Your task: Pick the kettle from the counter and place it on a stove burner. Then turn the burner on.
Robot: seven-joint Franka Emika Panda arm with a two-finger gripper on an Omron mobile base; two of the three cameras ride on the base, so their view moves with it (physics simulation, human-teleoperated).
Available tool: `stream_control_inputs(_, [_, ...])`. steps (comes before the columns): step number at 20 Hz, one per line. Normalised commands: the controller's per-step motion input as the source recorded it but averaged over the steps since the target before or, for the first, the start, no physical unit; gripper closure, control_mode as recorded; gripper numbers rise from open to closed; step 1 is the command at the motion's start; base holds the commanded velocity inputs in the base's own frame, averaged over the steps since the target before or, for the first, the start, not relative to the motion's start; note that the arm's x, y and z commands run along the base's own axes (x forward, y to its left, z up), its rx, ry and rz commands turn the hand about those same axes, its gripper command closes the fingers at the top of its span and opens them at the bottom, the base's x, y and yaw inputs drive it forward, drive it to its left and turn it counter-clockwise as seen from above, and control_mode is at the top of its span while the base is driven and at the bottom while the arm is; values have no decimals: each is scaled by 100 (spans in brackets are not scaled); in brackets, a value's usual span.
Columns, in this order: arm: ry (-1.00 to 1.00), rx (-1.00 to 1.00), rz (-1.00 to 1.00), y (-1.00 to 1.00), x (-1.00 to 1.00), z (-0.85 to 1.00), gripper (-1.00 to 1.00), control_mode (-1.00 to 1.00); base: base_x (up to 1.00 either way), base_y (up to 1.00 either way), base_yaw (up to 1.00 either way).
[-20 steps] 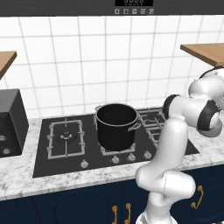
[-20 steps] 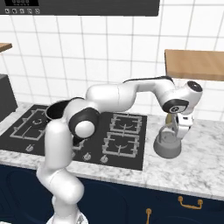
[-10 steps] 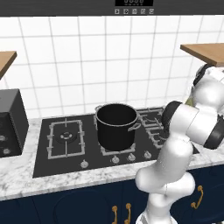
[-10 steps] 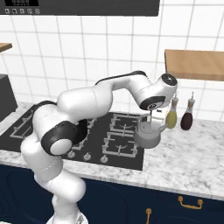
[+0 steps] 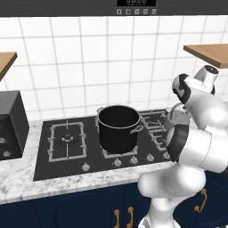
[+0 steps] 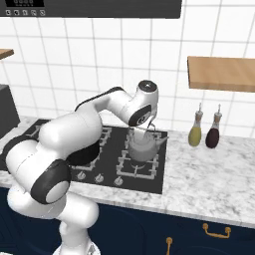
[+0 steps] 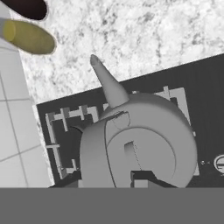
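The silvery-grey kettle point(image 6: 142, 148) is over the right-hand burners of the black stove point(image 6: 149, 180), its spout pointing toward the marbled counter point(image 6: 209, 184). My gripper point(image 6: 149, 127) is shut on the kettle's wire handle from above. In the hand view the kettle point(image 7: 146, 144) lies right under my gripper point(image 7: 141, 177), with the stove point(image 7: 205, 96) beneath it and the counter point(image 7: 131, 35) past the spout. In the left base view the kettle point(image 5: 173, 119) peeks out behind my arm. I cannot tell whether it rests on the grate.
A big black stockpot point(image 5: 118, 129) stands on the stove's middle burners. An olive bottle point(image 6: 195, 133) and a dark bottle point(image 6: 213, 135) stand on the counter against the wall. A wooden shelf point(image 6: 221, 72) hangs above them. A black box point(image 5: 9, 124) sits far left.
My gripper has carried the kettle left from the counter by the bottles to over the stove's right burners.
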Motion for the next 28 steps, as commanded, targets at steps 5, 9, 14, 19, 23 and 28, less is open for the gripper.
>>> stream_control_inputs(5, [0,0,0,10,10,-17,100,-100,0,0,0])
stream_control_inputs(9, [0,0,0,12,20,-36,100,-100,0,0,0])
stream_control_inputs(14, [0,0,0,14,13,-23,100,-100,0,0,0])
stream_control_inputs(19, [0,-3,0,6,1,-24,100,-100,0,0,0])
stream_control_inputs(23, [1,-7,0,0,0,-15,100,-100,0,0,0])
stream_control_inputs(28, [2,0,0,0,0,-5,-100,-100,0,0,0])
